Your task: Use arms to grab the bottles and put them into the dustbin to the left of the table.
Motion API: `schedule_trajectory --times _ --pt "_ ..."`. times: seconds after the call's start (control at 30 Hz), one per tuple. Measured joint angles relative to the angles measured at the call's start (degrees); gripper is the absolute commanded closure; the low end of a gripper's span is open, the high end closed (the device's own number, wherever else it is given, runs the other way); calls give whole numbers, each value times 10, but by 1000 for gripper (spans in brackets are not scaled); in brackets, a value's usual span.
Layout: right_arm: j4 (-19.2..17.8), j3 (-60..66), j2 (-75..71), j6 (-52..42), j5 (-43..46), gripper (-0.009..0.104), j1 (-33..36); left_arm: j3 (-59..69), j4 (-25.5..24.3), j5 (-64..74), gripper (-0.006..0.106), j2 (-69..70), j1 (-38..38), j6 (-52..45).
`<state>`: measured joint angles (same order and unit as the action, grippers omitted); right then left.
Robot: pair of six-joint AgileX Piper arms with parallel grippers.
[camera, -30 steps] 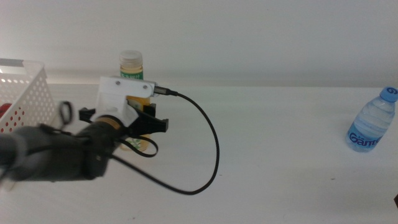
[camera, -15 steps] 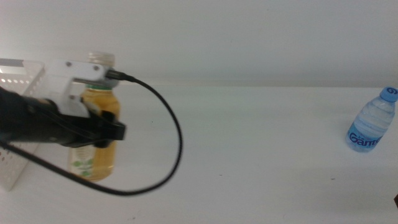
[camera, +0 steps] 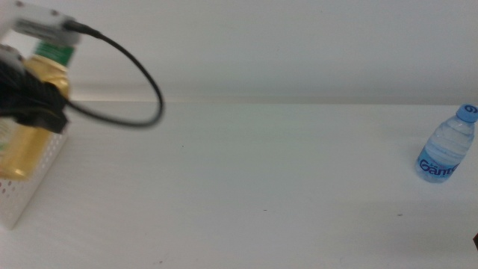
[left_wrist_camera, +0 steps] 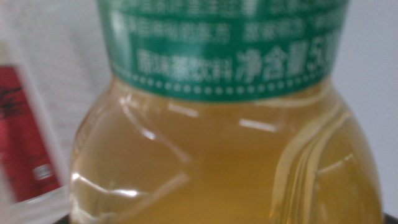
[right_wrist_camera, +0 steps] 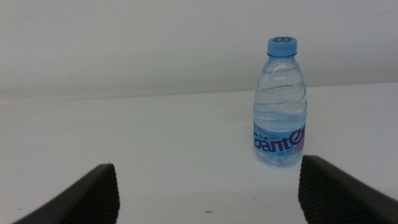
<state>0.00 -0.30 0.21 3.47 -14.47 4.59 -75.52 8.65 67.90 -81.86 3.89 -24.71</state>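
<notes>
My left gripper (camera: pixel 33 108) is shut on the yellow tea bottle (camera: pixel 28 142) at the far left edge of the middle view, holding it tilted above the white perforated dustbin (camera: pixel 30 190). The tea bottle (left_wrist_camera: pixel 224 155) fills the left wrist view, green label across it. Beside it there shows a slim red can (left_wrist_camera: pixel 22 137). The clear blue-capped water bottle (camera: pixel 446 146) stands upright at the table's far right. My right gripper (right_wrist_camera: pixel 208 193) is open, facing that water bottle (right_wrist_camera: pixel 280 106) from a short distance, with nothing between its fingers.
The white table (camera: pixel 261 187) stretches between the dustbin and the water bottle. The left arm's black cable (camera: pixel 142 90) loops out to the right of the gripper. A white wall rises behind the table.
The left gripper has carried the tea bottle up and leftward from the table to above the dustbin. The water bottle and the right gripper have not moved.
</notes>
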Motion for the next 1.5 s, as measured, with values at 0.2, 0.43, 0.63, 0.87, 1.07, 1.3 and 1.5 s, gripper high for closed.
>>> schedule_trajectory --times 0.2,0.43,0.63,0.87,1.07,1.3,1.5 --pt "0 0 0 0 0 18 0 -124 -21 27 102 -99 78 -66" --pt "0 0 0 0 0 18 0 -205 -80 28 102 -178 128 -86" --pt "0 0 0 0 0 18 0 -209 -86 28 102 -227 174 -92" --pt "0 0 0 0 0 18 0 -209 -65 28 102 -281 215 -98" --pt "0 0 0 0 0 18 0 -209 -57 27 98 -306 217 -105" --pt "0 0 0 0 0 18 0 -212 -58 27 17 -309 217 -111" --pt "0 0 0 0 0 18 0 -216 -57 24 7 -295 216 -93"
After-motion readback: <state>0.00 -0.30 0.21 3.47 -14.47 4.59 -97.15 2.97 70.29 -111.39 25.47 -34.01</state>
